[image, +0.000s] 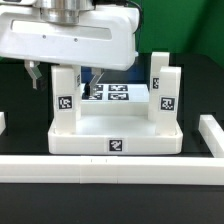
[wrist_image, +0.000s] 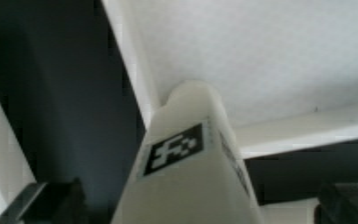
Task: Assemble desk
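Gripper (wrist_image: 190,195) spread wide, empty, straddling the upright tagged leg (wrist_image: 190,150) on the desk top (image: 115,130)

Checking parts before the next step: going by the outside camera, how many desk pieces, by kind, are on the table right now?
Desk top: 1
Legs standing upright on it: 4
Total: 5
Any further legs are not visible; the arm blocks part of the scene.

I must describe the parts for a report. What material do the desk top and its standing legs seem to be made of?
Desk top: apparently white plastic, matte, with uniform colour and a moulded raised rim. Legs: seemingly the same matte white plastic, with smooth faces bearing black-and-white tags. Exact material cannot be confirmed.
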Tool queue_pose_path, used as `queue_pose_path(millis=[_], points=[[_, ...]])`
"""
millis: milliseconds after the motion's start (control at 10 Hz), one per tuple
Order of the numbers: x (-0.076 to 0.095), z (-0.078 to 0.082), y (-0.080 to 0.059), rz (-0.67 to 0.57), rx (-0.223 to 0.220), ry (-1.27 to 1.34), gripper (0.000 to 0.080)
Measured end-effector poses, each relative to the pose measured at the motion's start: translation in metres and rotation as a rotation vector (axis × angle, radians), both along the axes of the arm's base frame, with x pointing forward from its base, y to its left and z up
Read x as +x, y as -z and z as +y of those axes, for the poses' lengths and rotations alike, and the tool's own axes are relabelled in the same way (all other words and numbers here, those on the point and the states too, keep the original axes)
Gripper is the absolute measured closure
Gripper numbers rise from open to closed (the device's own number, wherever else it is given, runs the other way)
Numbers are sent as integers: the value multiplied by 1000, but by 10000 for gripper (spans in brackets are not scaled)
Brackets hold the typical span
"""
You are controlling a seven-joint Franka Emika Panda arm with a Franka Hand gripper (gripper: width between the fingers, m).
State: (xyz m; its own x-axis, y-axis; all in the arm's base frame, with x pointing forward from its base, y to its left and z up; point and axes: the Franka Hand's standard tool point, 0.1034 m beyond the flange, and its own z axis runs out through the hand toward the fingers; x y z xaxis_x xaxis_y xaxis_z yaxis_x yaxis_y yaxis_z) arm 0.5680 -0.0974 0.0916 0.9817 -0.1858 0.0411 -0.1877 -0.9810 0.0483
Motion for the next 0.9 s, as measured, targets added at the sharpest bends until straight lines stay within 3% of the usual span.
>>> queue_pose_path(millis=[500, 800, 900], points=[[0, -3, -1, 24, -27, -361, 151], [0, -4, -2, 26, -30, -386, 160], [0, -4, -1, 26, -30, -386, 321]])
